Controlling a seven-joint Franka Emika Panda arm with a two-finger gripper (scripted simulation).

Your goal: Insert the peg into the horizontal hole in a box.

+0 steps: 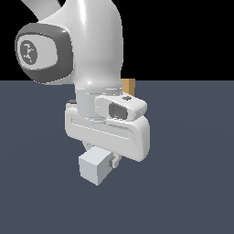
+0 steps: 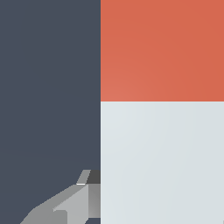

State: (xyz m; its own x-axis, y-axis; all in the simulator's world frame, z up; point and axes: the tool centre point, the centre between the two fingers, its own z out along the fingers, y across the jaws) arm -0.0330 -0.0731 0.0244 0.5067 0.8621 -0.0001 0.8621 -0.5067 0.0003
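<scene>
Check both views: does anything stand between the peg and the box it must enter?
Nothing visible does. The peg sits at the gripper. Only a corner of the box shows behind the arm, so the path between them and the hole are hidden.

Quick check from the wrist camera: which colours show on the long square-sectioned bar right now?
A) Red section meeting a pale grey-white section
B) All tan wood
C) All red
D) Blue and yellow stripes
A: in the wrist view the long square-sectioned peg fills one side of the frame, a red part butting straight against a pale grey-white part, with a grey gripper finger against its edge.
</scene>
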